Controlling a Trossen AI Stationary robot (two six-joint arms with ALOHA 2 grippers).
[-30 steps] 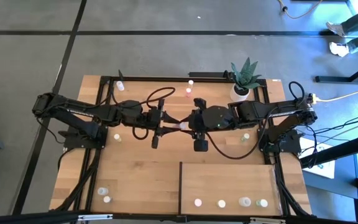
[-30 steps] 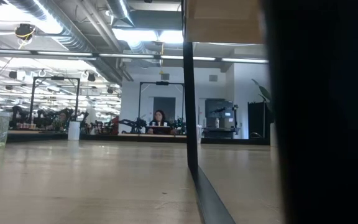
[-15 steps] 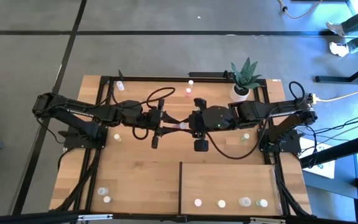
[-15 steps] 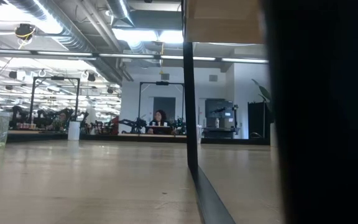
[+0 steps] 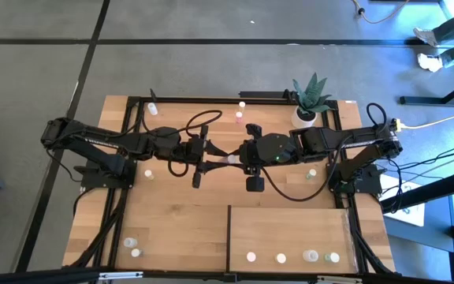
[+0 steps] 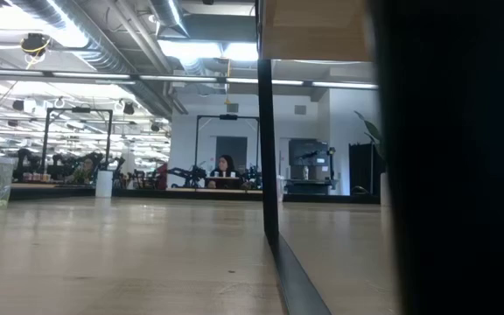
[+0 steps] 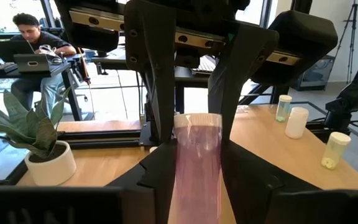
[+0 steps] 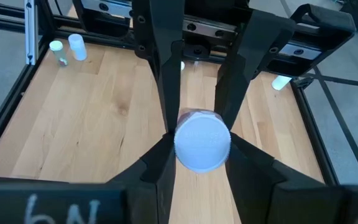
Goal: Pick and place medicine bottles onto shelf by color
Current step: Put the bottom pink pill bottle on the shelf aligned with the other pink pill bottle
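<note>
Over the middle of the worktop [image 5: 172, 205], the left gripper [image 5: 215, 162] and the right gripper [image 5: 239, 160] meet tip to tip. A pink bottle [image 5: 230, 161] lies sideways between them. Both sets of fingers are pinching it, one at each end. Four more bottles [image 5: 280, 258] stand in a row on the shelf [image 5: 290, 225]. A plant in a white pot [image 5: 307, 117] sits at the back
</note>
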